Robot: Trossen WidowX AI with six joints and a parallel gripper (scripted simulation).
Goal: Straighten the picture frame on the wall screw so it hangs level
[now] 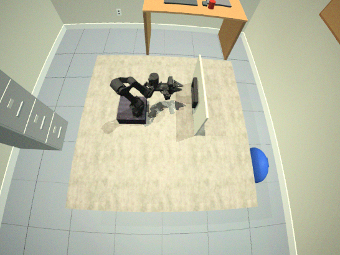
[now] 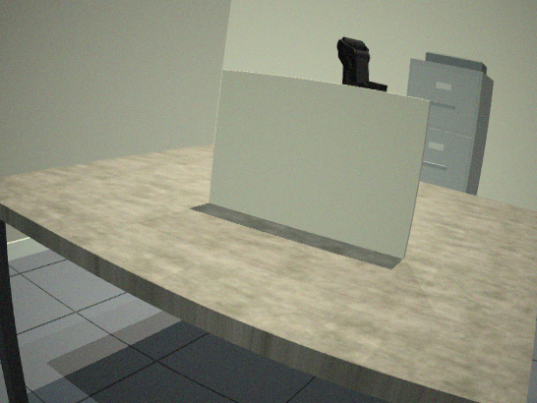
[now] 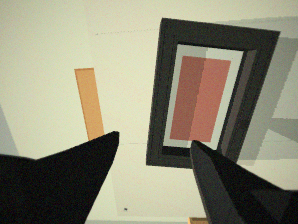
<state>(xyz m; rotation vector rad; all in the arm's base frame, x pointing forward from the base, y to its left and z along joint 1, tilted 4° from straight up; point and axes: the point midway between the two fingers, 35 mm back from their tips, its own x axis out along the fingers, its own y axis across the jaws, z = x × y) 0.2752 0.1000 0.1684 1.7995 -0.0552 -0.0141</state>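
Note:
The dark picture frame (image 1: 195,93) (image 3: 163,100) with a red picture hangs on the robot's side of the upright pale panel (image 1: 200,106) (image 2: 315,157) (image 3: 135,60). In the wrist view it looks tilted, its top edge running down to the right. The screw and the notched strip are hidden. My gripper (image 1: 182,87) (image 3: 154,141) is open and empty. It points at the panel, with a gap between its fingertips and the frame. In the wrist view the right fingertip overlaps the frame's lower edge and the left one lies left of the frame. The exterior view shows only the panel's back.
The arm's dark base (image 1: 131,116) stands on the beige table top (image 1: 162,174) (image 2: 148,192). A grey filing cabinet (image 1: 59,118) (image 2: 449,118), a blue ball (image 1: 259,165) and a wooden desk (image 1: 187,10) with a red cup (image 1: 212,4) stand beyond the table.

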